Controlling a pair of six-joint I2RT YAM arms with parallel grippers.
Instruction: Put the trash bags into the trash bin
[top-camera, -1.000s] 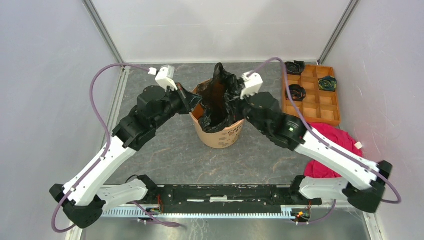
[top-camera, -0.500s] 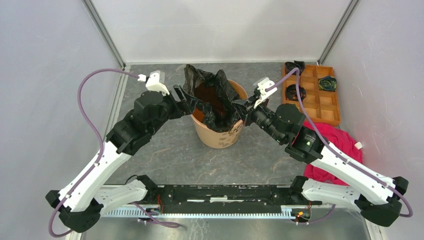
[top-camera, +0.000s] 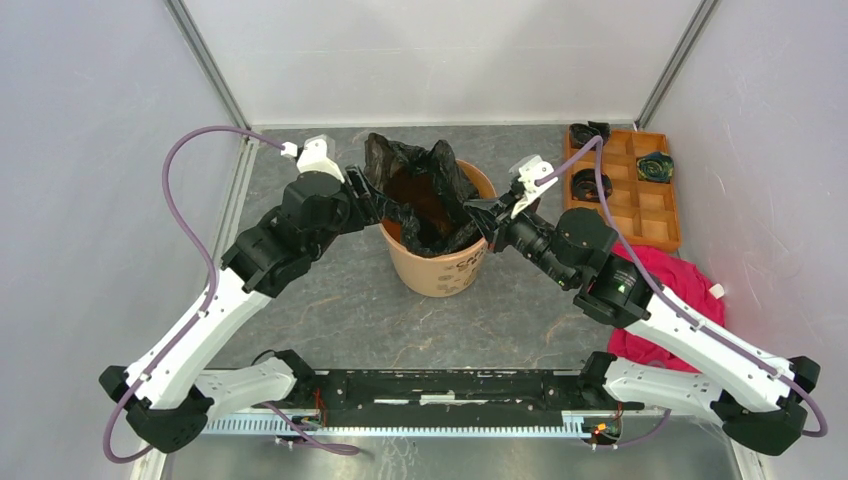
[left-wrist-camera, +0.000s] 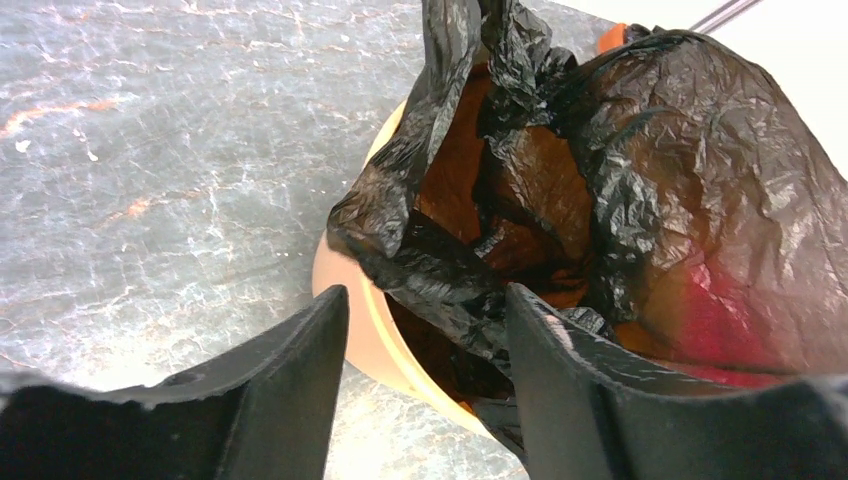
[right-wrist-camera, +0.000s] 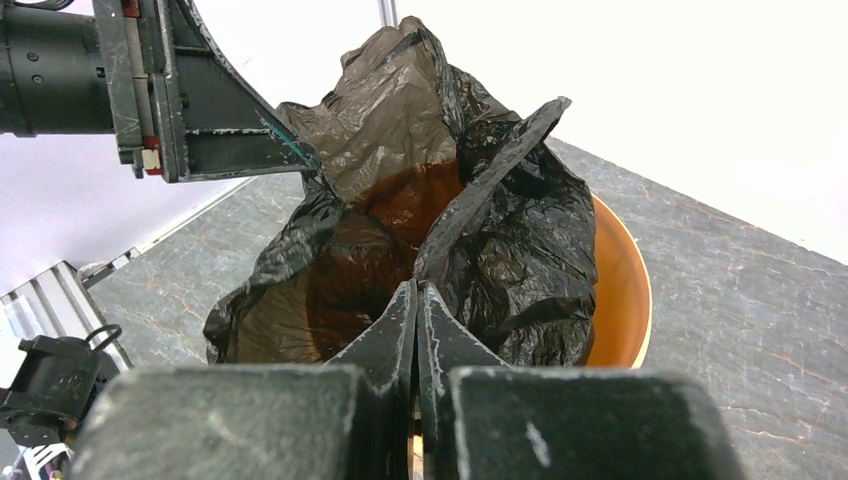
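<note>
From my console I see the orange bucket (top-camera: 440, 268) standing near the middle of the grey table (top-camera: 320, 300); the black trash bag (top-camera: 392, 158) sits inside it, mouth spread wide, its crumpled upper film rising above the rim toward 12 o'clock; where the film is stretched thin it shows brownish. The left gripper (left-wrist-camera: 425, 295) is at the bucket's 10 o'clock edge with its 2 fingers apart; the rim and a draped fold of bag show between them, but I cannot tell whether either finger touches the film. The right gripper (right-wrist-camera: 416, 300) is at the 3 o'clock edge, its fingers pressed together on a fold of the bag. At the table's 2 o'clock lies an orange compartment tray (top-camera: 640, 215) holding 3 coiled black rolls (top-camera: 592, 184); at 4 o'clock a pink-red cloth (top-camera: 665, 285) lies partly hidden by the right arm.
</note>
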